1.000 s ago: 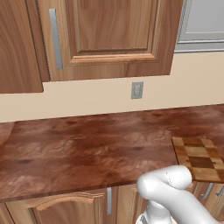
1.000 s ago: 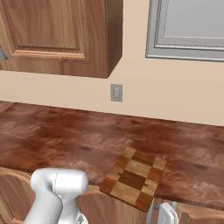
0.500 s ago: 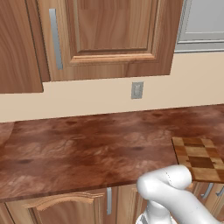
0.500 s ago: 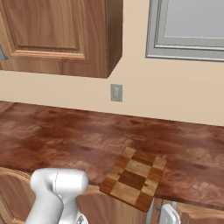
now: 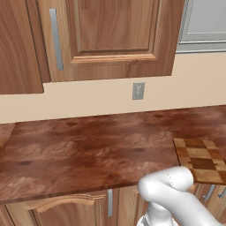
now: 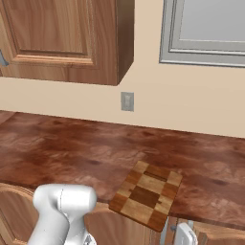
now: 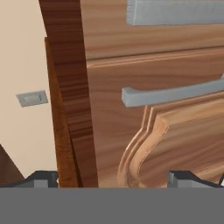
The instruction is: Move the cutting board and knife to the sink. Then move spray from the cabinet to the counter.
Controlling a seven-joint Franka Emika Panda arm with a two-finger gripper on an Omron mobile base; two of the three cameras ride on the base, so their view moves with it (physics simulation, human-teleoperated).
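One checkered wooden cutting board (image 6: 147, 200) on glossy mottled counter (image 5: 88, 150).

The left base view looks forward and down from behind the arm's left side; the right base view does the same from its right. Both share the counter (image 5: 88, 150), the cutting board (image 6: 146, 194), the wall outlet (image 5: 138, 91) and upper cabinets (image 5: 110, 35). The hand view sits close against lower cabinet doors (image 7: 157, 131), rolled sideways.

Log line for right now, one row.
gripper: open, holding nothing | cutting board: on counter front edge | facing: cabinet door
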